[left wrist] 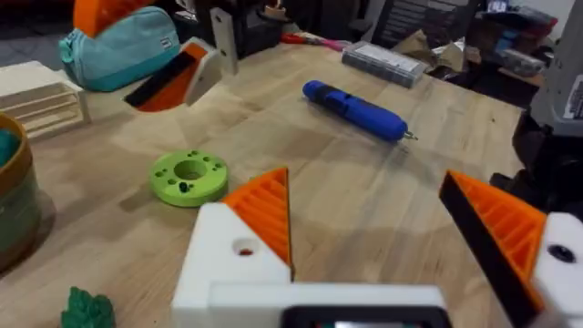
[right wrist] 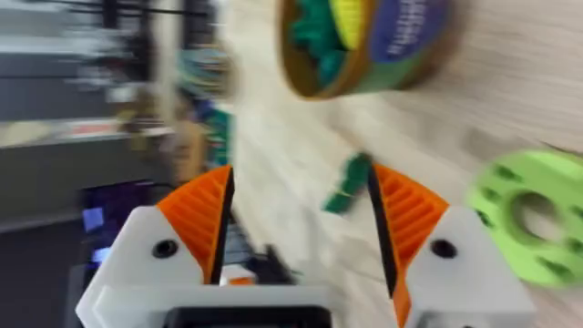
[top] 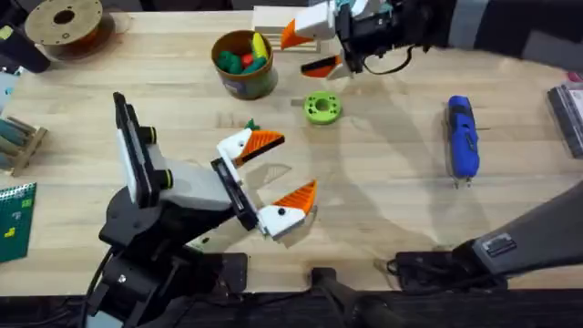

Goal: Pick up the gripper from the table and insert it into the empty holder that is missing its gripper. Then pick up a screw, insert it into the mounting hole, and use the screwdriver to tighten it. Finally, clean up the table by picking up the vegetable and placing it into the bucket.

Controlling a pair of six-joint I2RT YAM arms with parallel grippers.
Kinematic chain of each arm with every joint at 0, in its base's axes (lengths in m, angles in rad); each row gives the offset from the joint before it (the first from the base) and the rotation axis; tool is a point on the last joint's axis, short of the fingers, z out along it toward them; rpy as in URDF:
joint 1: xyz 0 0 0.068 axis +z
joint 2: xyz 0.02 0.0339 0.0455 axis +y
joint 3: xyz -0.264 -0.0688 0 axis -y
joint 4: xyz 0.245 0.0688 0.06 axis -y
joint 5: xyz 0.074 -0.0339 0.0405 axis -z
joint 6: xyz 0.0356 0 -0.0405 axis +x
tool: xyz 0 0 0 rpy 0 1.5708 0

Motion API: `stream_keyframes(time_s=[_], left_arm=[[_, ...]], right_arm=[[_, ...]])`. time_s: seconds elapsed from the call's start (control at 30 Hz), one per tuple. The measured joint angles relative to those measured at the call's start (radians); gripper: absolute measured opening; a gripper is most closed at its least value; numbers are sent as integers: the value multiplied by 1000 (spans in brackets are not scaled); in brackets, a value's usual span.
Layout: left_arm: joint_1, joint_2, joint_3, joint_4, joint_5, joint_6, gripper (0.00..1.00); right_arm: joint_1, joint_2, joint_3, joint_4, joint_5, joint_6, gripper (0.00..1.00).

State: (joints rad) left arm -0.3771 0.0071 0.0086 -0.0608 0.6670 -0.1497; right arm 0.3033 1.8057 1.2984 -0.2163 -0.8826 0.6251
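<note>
The dark green vegetable lies on the wood just beyond my left gripper, which stands open with nothing in it. It also lies low beside the left fingers. The olive bucket holds toy foods at the back centre. My right gripper hovers open and empty to the bucket's right. Past its orange pads I see the bucket and the vegetable. The blue screwdriver lies at the right, also ahead of the left gripper. The loose gripper, empty holder and screw are out of view.
A bright green disc with a centre hole lies in front of the right gripper. A brown spool stands at the back left and a wooden stack behind the bucket. A grey box sits at the right edge.
</note>
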Motion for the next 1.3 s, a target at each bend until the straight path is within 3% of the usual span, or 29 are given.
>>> stream_keyframes(time_s=[0.2,0.4,0.5,0.77,1.3], left_arm=[[0,0,0,0,0,0,987],[0,0,0,0,2,0,987],[0,0,0,0,2,0,987],[0,0,0,0,2,0,987],[0,0,0,0,2,0,987]], right_arm=[[56,0,160,-380,342,-295,810],[178,0,174,-532,738,-497,799],[232,0,174,-541,853,-562,703],[296,58,174,-539,954,-622,444],[338,121,174,-525,972,-633,365]])
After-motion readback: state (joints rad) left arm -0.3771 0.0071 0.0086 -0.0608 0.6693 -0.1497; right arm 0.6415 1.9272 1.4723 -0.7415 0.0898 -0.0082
